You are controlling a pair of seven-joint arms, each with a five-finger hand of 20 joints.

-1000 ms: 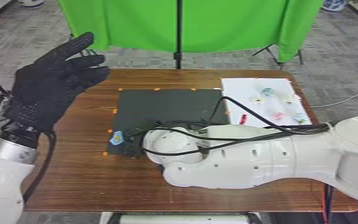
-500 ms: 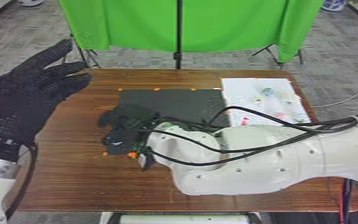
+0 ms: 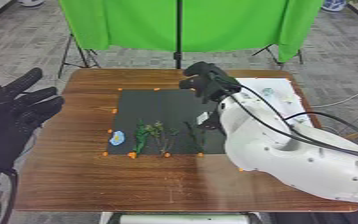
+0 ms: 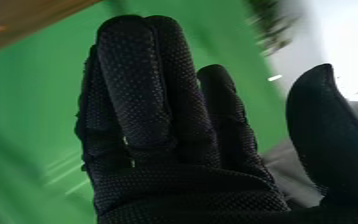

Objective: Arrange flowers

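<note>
Right hand [image 3: 213,80] moved forward, fingers [image 4: 135,80] straight, near mat [image 3: 153,107] edge

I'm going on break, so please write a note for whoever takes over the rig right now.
Right robot hand: open, empty, near the mat's far right corner.
Left robot hand: open, off to the left.
Things: green stems and a blue piece on the near part of the dark mat; small flowers on the white sheet.
Done: stems laid side by side.
Left: probably moving the sheet's flowers to the mat.
</note>
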